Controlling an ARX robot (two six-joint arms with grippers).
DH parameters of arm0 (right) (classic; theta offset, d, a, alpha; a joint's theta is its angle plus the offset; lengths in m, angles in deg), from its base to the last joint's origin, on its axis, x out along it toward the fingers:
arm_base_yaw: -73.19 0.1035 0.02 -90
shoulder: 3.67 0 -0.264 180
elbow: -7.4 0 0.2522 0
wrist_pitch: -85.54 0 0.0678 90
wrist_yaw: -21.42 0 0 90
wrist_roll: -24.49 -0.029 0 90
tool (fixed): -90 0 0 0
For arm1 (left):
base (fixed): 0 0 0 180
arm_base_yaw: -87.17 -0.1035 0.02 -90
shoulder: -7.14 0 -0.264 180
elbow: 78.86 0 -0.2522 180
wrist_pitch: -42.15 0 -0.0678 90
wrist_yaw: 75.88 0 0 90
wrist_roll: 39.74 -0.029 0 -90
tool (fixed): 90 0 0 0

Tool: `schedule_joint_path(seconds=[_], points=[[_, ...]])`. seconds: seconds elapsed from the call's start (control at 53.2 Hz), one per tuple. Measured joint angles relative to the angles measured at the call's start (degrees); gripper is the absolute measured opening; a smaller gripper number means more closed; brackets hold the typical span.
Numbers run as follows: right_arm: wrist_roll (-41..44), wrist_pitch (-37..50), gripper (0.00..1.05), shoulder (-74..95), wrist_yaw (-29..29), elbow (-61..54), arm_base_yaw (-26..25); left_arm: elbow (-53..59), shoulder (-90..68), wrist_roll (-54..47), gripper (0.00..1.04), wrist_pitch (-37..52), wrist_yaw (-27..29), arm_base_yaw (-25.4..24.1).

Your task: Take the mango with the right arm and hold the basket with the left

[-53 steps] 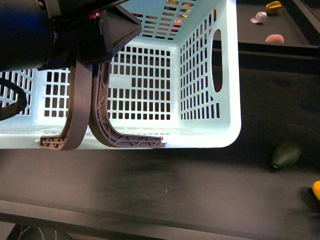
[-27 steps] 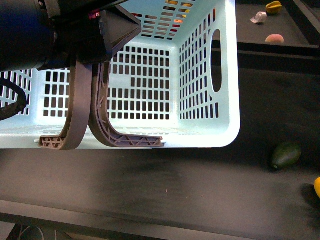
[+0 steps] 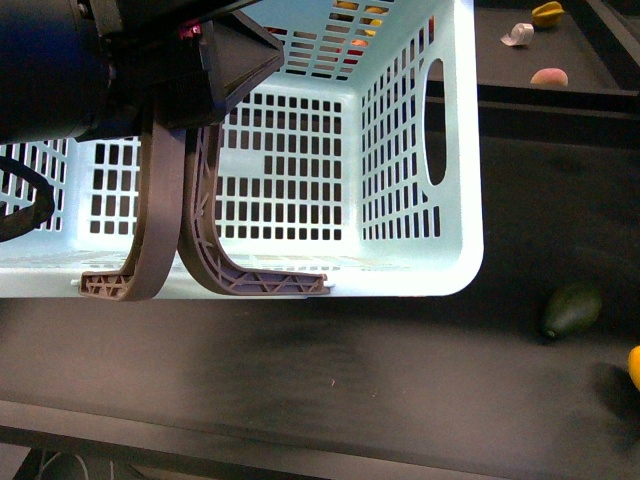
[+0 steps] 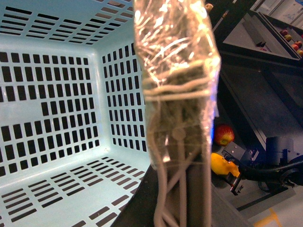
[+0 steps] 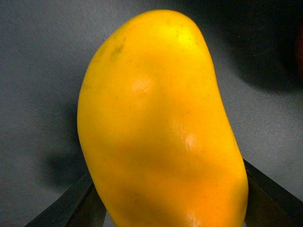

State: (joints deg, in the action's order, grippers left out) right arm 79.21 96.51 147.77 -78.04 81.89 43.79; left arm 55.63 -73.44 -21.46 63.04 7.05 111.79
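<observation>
The left claw (image 3: 190, 90) is clamped on the basket's (image 3: 450, 200) raised handles (image 3: 165, 200) over the tabletop's (image 3: 400, 380) left side. The right claw (image 5: 165, 205) hugs the mango (image 5: 161, 127) at the front-right edge. The grasp looks made, so a steady lift seems next.

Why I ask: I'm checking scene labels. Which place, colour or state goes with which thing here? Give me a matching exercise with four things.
Things
1. mango
2. handles
3. dark green fruit
4. basket

Place, colour or state
A. pale turquoise, with slotted walls
B. lying on the dark table, right of the basket
C. raised together in the left gripper
D. between the fingers of the right gripper

Pairs: 1-D, 2-C, 3-B, 4-A
</observation>
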Motion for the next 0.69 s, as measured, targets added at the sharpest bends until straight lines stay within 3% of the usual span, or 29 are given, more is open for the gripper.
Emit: schedule_joint_path(seconds=[0.357,0.695], points=[[-18.4,1.2,0.66,-14.2,-11.0,-7.4,1.2,0.0,0.0,0.0,0.06,0.0,0.0,0.0],[-41.4,5.0,0.66,-35.2,-19.4,-17.5,8.1,0.0,0.0,0.0,0.06,0.0,0.0,0.0]])
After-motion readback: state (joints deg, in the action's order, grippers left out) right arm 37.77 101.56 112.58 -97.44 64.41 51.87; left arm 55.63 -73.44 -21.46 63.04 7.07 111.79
